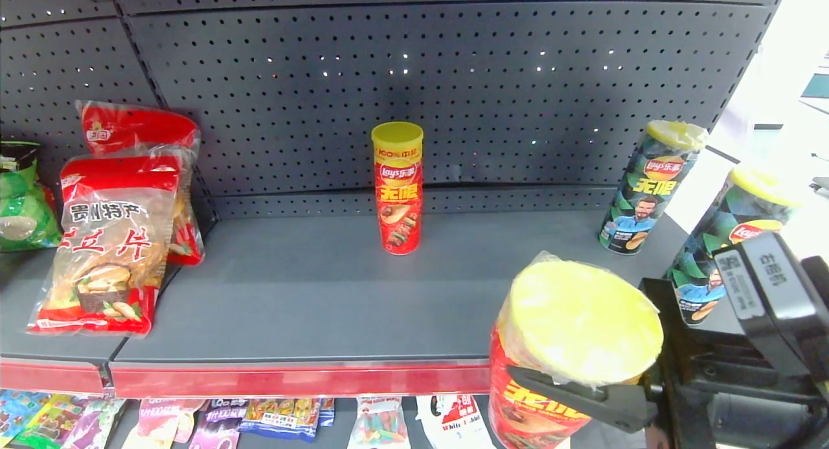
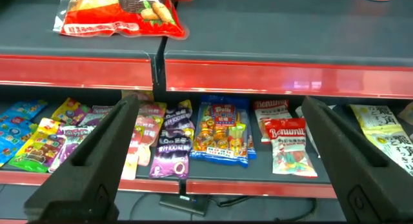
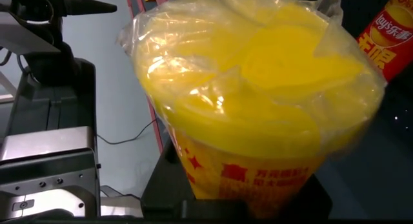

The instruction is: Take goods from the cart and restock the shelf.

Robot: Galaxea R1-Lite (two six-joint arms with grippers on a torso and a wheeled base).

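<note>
My right gripper [image 1: 586, 391] is shut on a red chip can with a yellow plastic-wrapped lid [image 1: 576, 319], held upright just in front of the shelf's red front edge [image 1: 298, 378], right of centre. The right wrist view looks up the same can [image 3: 258, 88], with the gripper [image 3: 245, 201] clamped around its upper body. A matching red can [image 1: 396, 186] stands at the back middle of the grey shelf board [image 1: 311, 293]. My left gripper [image 2: 219, 159] is open and holds nothing, low in front of the shelf below.
Two dark green-blue chip cans [image 1: 647, 186] [image 1: 728, 241] stand at the shelf's right end. Red snack bags [image 1: 110, 241] and a green bag [image 1: 19, 196] lie at the left. Small candy bags [image 2: 219, 130] fill the lower shelf. A pegboard wall [image 1: 453, 80] backs the shelf.
</note>
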